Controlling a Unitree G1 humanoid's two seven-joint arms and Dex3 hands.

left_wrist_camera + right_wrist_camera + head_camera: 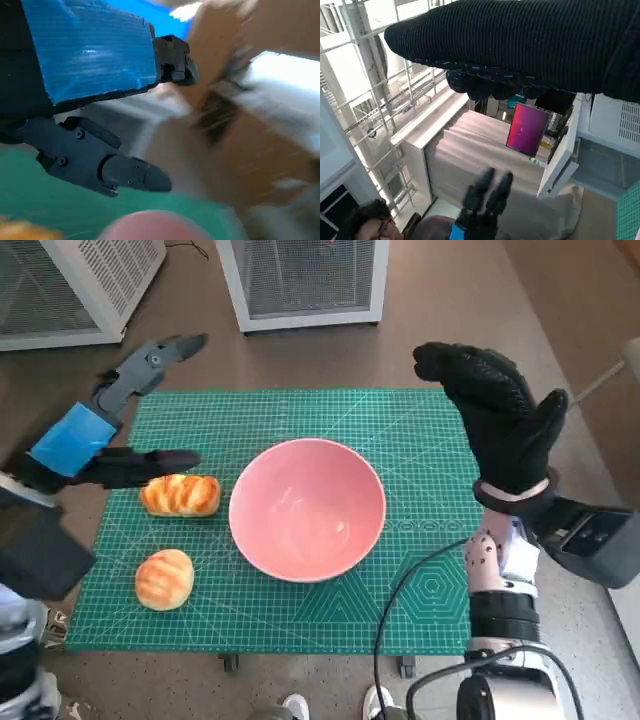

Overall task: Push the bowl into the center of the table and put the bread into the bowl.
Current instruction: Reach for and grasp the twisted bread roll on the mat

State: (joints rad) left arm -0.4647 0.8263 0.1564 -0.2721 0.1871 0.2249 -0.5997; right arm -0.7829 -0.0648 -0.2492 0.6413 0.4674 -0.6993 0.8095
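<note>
The pink bowl already sits about mid-table, between the two hands, while both bread rolls, one just below the spread, empty left hand and one nearer the robot, still wait outside it; the gloved right hand hovers spread, holding nothing.

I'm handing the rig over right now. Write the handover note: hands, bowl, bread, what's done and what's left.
Left hand: open, holds nothing, fingers apart just left of the long bread roll.
Right hand: open, raised above the mat's right side, holds nothing.
Pink bowl: upright and empty, roughly mid-mat on the green cutting mat.
Round bread roll: on the mat, in front of the long one, left of the bowl.
Done: bowl looks centred.
Left: put the bread into the bowl.
</note>
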